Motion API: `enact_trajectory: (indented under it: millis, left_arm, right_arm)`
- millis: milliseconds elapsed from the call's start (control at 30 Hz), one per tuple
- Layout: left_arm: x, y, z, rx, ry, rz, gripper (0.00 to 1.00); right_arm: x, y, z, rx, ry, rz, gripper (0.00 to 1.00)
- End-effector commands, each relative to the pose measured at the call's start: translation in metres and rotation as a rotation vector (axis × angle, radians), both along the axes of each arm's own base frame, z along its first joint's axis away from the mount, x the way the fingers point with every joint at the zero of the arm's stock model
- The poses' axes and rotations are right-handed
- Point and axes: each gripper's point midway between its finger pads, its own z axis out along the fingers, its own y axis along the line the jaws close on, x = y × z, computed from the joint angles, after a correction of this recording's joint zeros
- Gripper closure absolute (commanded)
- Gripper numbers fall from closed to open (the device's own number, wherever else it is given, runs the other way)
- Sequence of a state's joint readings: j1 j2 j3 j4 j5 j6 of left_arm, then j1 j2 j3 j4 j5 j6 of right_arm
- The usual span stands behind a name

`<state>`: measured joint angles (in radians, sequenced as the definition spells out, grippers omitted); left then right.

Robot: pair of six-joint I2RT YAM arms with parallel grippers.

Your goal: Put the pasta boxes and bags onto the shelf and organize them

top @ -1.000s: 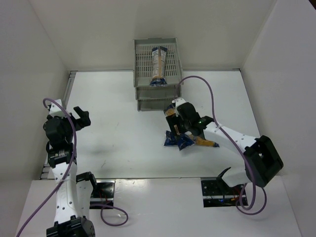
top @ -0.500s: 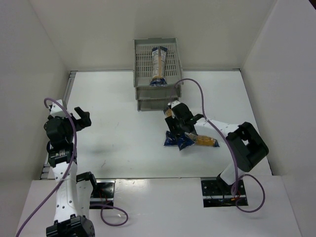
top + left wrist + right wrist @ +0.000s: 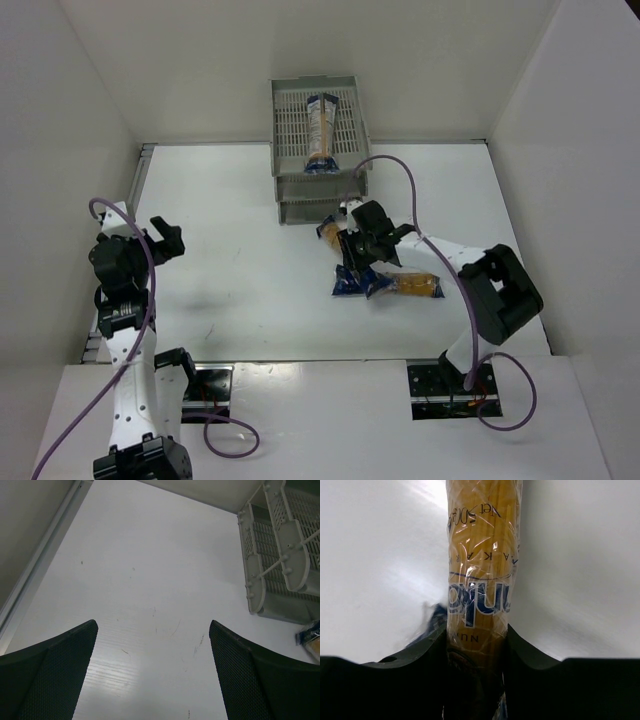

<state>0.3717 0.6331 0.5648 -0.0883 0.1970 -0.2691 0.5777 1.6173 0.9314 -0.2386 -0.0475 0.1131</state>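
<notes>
The grey three-tier shelf [image 3: 290, 135] stands at the back, and one pasta pack [image 3: 322, 130] lies lengthwise on its top tray. In front of it my right gripper [image 3: 360, 243] is shut on a second pasta pack [image 3: 328, 232]. In the right wrist view this yellow pack [image 3: 481, 575] runs straight out between the gripper's [image 3: 477, 630] two black fingers, which press on both its sides. A third pack [image 3: 415, 285] lies on the table just beside it. My left gripper [image 3: 160, 240] hovers far left, open and empty [image 3: 153, 670].
White walls enclose the table on the left, back and right. The shelf's side and legs [image 3: 272, 555] show at the upper right of the left wrist view, with a blue pack end [image 3: 310, 634] below them. A metal rail [image 3: 140, 175] lines the left edge.
My right gripper has closed from wide open onto the pasta pack, and the pack's tan end has swung left towards the shelf front. The left arm has not moved.
</notes>
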Motion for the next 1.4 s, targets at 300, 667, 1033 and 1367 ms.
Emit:
enact_trajectory:
  millis: [300,667,1033,1367]
  left_arm:
    - [-0.003,-0.001,0.022,0.017,-0.098,0.002,0.01]
    - [-0.005,-0.001,0.032,0.029,-0.123,0.011,0.01]
    - [-0.006,-0.002,0.030,0.024,-0.115,0.002,0.01]
    - [-0.002,-0.003,0.024,0.018,-0.104,-0.007,0.01]
  right_arm:
    - [-0.016,0.051,0.177,0.422,-0.292,0.216,1.00]
    - [0.012,0.038,0.194,0.482,-0.323,-0.060,1.00]
    - [0.075,0.052,0.210,0.500,-0.366,-0.248,1.00]
    - [0.112,0.062,0.200,0.486,-0.340,-0.384,1.00]
